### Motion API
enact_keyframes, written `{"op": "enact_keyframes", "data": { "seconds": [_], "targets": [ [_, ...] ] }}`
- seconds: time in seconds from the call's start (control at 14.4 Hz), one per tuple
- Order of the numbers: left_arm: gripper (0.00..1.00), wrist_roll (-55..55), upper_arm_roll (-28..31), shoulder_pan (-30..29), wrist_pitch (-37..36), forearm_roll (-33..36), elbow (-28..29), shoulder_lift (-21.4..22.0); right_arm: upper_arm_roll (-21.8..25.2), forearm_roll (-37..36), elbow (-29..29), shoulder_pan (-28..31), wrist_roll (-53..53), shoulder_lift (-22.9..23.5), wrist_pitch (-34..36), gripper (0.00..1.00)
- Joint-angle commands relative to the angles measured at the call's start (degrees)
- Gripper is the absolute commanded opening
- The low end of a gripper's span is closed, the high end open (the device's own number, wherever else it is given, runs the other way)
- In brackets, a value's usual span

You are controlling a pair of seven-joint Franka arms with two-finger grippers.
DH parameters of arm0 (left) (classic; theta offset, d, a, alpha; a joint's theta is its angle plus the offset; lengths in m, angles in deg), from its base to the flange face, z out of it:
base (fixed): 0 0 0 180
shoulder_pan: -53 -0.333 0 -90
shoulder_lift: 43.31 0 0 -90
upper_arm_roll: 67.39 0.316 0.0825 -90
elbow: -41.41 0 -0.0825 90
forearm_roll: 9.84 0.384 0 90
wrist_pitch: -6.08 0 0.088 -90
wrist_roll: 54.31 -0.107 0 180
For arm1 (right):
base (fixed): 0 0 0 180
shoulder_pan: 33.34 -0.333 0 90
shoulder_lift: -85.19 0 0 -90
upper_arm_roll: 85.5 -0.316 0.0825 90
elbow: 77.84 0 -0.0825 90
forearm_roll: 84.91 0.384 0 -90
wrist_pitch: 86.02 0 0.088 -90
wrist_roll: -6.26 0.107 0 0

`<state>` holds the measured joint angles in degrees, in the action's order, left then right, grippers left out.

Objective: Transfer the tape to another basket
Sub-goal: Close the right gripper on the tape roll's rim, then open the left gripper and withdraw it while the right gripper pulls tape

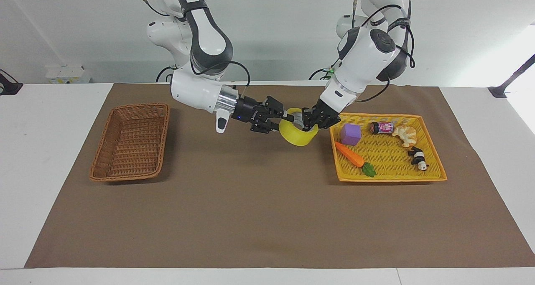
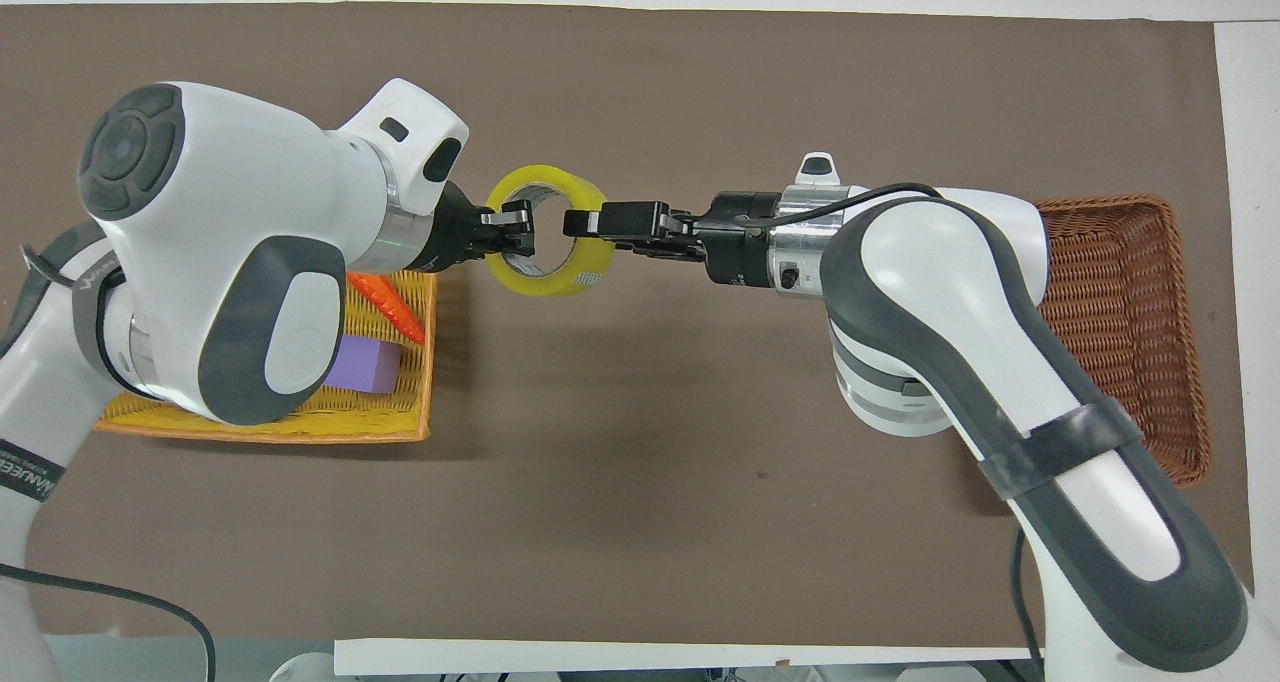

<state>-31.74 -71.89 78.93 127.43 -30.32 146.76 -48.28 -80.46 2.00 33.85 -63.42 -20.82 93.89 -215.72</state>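
The tape [image 1: 296,133] [image 2: 548,230] hangs in the air over the brown mat [image 1: 267,218], just beside the yellow basket [image 1: 388,177] at that basket's corner farthest from the robots and toward the right arm's end. It is a short, wide ring — its axis, the line through the open core, runs steeply upward and leans a little, so the hole faces mostly up and the overhead view looks into the pale core.

Both grippers have hold of it from two sides. The left gripper [image 1: 308,122] [image 2: 512,230] reaches down from over the yellow basket's edge, its fingers pinched on the ring's wall on the side toward that basket, one tip inside the core. The right gripper [image 1: 284,118] [image 2: 583,223] comes in nearly level from the brown basket's direction, its fingers pressed onto the wall on the ring's other side, one finger lying over the top rim.

The brown basket [image 1: 130,142] [image 2: 1125,332] stands well apart from the yellow basket, at the right arm's end of the mat, with nothing visible in it.

In the yellow basket lie a purple block [image 1: 350,134], an orange carrot [image 1: 352,156], a small can [image 1: 383,128], a croissant [image 1: 404,135] and a panda figure [image 1: 419,158]
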Motion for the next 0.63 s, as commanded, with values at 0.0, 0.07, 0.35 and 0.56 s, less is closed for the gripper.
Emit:
{"op": "enact_keyframes", "data": {
  "seconds": [0.0, 0.07, 0.35, 0.56],
  "targets": [
    [0.0, -0.86, 0.01, 0.0, -0.51, -1.06, -0.49, 0.48, 0.06, 1.25, 0.02, -0.6, 1.06, -0.17, 0.06, 0.0],
    [0.0, -0.86, 0.01, 0.0, -0.51, -0.97, -0.49, 0.48, 0.06, 1.25, 0.02, -0.33, 1.06, -0.17, 0.59, 0.0],
    [0.99, -0.6, 0.1, 0.09, -0.94, -0.97, -1.45, 0.39, 0.06, 1.25, 0.02, 0.02, 1.41, -0.26, 1.03, 0.0],
    [0.99, -0.6, 1.59, -0.44, -7.33, -0.71, -5.39, 1.62, 0.14, 0.99, 0.11, 1.77, 1.85, -0.69, 3.74, 0.0]
  ]
}}
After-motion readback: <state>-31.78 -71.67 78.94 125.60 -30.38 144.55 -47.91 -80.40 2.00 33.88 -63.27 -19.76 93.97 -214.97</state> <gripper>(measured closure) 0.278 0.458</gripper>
